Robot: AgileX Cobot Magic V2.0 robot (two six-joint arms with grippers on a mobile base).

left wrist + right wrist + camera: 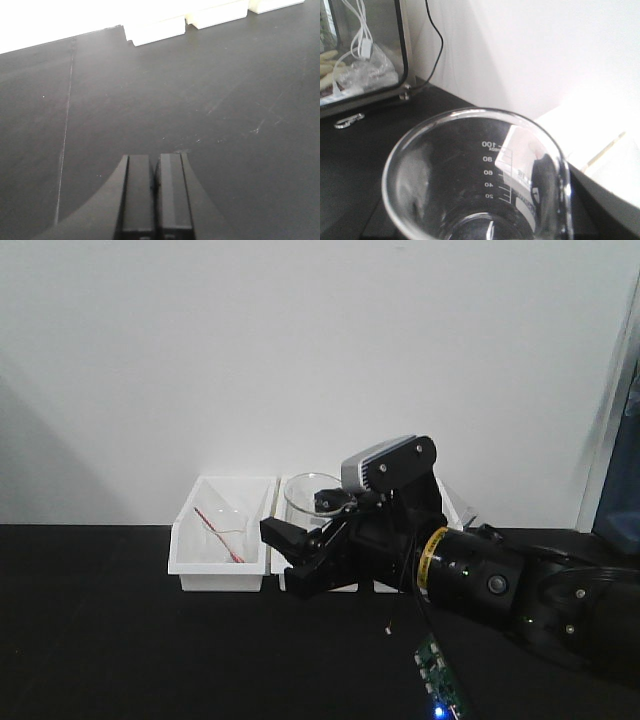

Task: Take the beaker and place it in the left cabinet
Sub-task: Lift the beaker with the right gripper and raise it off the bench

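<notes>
The beaker is clear glass and sits in my right gripper, held above the white bins. In the right wrist view the beaker fills the lower frame, rim towards the camera, with printed marks 20 to 100. One dark finger shows through the glass wall. The cabinet, with a grey-framed glass front, stands on the black table at the upper left of that view, apart from the beaker. My left gripper is shut and empty over the bare black table.
Three white bins stand against the wall; the left one holds a red rod. They also show in the left wrist view. A black cable hangs beside the cabinet. A metal clip lies before it.
</notes>
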